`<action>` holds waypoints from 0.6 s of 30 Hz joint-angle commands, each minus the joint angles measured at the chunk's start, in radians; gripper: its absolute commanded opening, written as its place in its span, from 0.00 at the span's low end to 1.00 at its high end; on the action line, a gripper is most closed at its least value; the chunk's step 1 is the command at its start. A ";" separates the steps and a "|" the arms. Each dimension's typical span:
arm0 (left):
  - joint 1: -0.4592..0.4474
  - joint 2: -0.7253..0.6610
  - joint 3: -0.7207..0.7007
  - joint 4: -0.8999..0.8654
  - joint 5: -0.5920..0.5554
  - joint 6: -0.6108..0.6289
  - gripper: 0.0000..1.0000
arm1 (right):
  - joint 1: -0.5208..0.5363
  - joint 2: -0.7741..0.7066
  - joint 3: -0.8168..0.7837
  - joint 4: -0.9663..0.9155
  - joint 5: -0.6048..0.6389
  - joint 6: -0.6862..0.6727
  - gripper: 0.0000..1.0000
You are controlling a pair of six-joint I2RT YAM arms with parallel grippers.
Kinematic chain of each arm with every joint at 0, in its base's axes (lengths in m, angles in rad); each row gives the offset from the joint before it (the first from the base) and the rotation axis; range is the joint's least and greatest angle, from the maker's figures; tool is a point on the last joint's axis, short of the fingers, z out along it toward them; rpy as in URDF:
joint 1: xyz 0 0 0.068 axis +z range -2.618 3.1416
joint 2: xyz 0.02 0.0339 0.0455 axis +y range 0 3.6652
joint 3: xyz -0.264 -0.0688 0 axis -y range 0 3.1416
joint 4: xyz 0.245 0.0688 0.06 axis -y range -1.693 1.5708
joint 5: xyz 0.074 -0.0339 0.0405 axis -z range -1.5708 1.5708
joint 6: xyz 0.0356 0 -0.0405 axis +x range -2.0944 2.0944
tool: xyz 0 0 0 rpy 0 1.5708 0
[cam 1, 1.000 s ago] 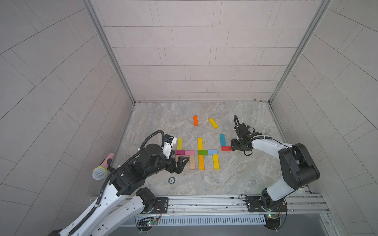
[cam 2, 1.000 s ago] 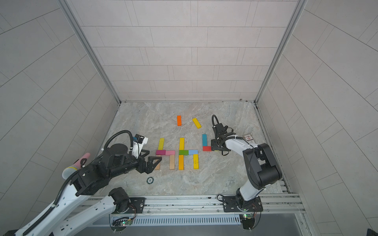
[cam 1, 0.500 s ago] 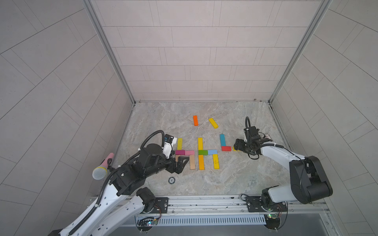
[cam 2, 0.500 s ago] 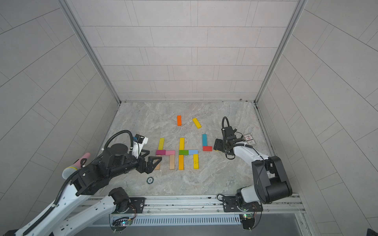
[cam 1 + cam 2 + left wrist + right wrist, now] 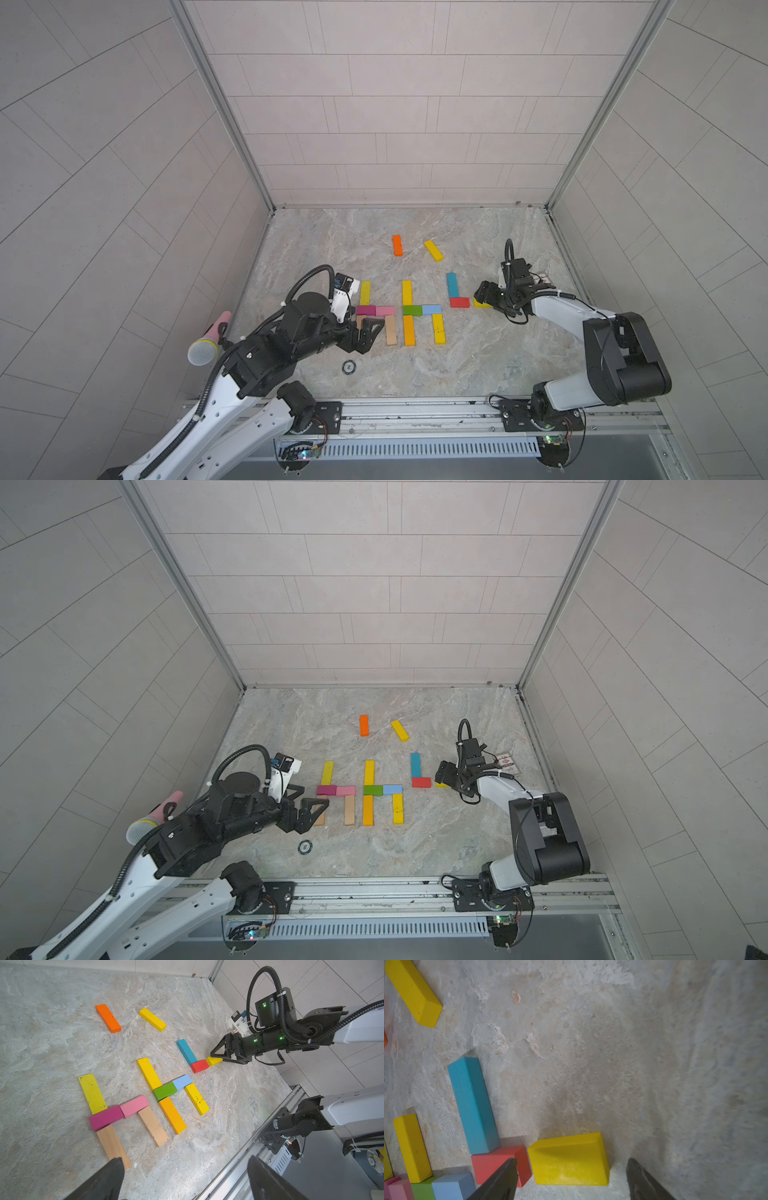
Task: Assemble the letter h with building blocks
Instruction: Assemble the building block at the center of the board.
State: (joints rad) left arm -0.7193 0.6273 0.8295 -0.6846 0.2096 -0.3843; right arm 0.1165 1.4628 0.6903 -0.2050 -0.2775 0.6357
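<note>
Crossbar of the third h is in hand: the right gripper (image 5: pixel 571 1160), jaws apart and gripping nothing, straddles the short yellow block (image 5: pixel 214 1061), which lies just beside the red block (image 5: pixel 490 1164). The left gripper (image 5: pixel 184 1159) is wide open. Next, likely: lift clear, then fetch the orange bar (image 5: pixel 397 245) beyond its tips for a leg

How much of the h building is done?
Two look done: the magenta, pink and wood h and the yellow, green, blue and orange h. A third is started: long teal bar, short red block, and a short yellow block between the right arm's open jaws. Its two lower legs are missing; the loose orange bar and loose yellow bar probably go there.
</note>
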 commanded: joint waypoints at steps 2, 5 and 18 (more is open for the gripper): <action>0.008 0.003 -0.013 0.023 0.007 0.012 1.00 | -0.003 0.027 0.027 0.022 -0.027 -0.009 0.83; 0.009 0.003 -0.013 0.023 0.008 0.012 1.00 | -0.002 0.046 0.037 0.018 -0.026 -0.017 0.83; 0.008 0.002 -0.013 0.022 0.008 0.013 1.00 | 0.007 0.047 0.031 0.027 -0.044 -0.015 0.82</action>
State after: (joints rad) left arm -0.7189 0.6312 0.8291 -0.6846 0.2150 -0.3843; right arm 0.1177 1.5066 0.7208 -0.1680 -0.3183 0.6258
